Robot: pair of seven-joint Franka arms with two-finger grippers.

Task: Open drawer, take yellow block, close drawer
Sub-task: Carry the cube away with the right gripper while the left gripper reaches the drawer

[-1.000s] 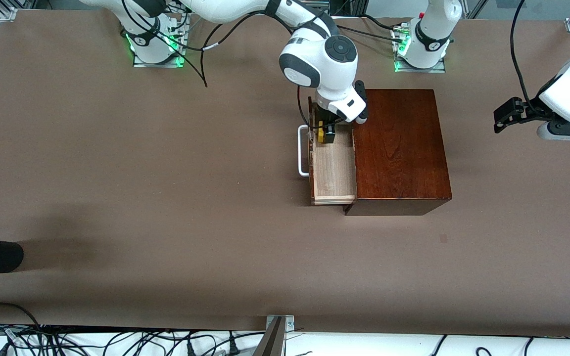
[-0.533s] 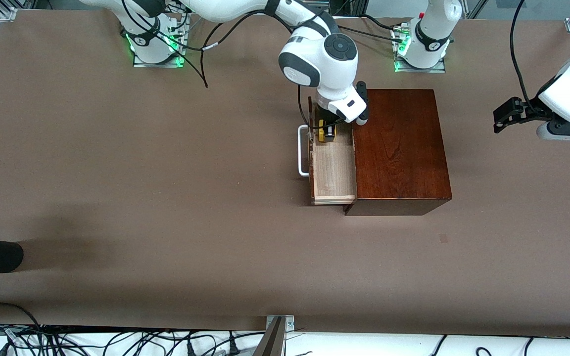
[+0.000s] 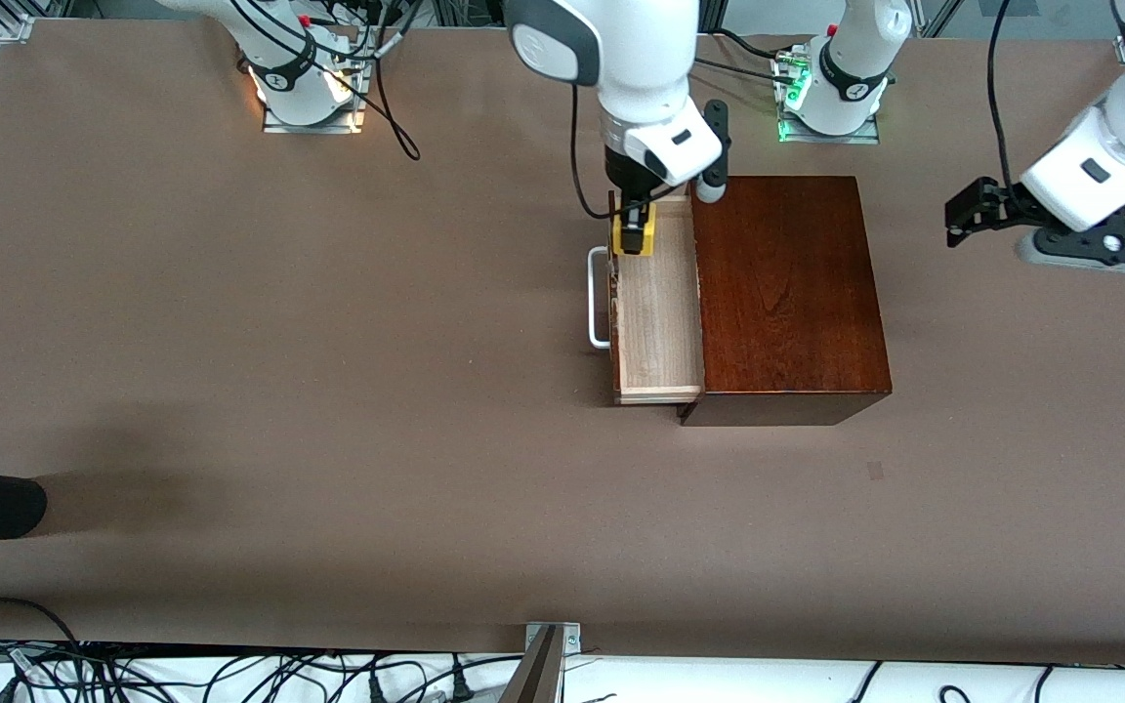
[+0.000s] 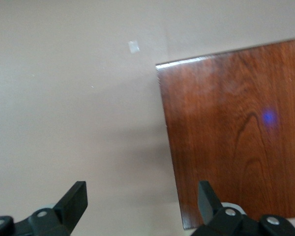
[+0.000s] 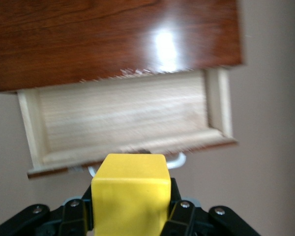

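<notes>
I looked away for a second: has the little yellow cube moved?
Yes. The small bright yellow cube, clamped in the right gripper, has risen out of the pale-wood drawer and now hangs over its end nearest the robots' bases.

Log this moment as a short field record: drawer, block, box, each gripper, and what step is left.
drawer: pulled out of the box, tray bare, white loop handle toward the right arm's end
yellow block: clamped in the right gripper, lifted over the drawer's end farthest from the front camera
wooden box: on the table, top bare
right gripper: shut on the yellow block
left gripper: open, holding nothing, waiting over the table off the box, toward the left arm's end
step left: close the drawer
</notes>
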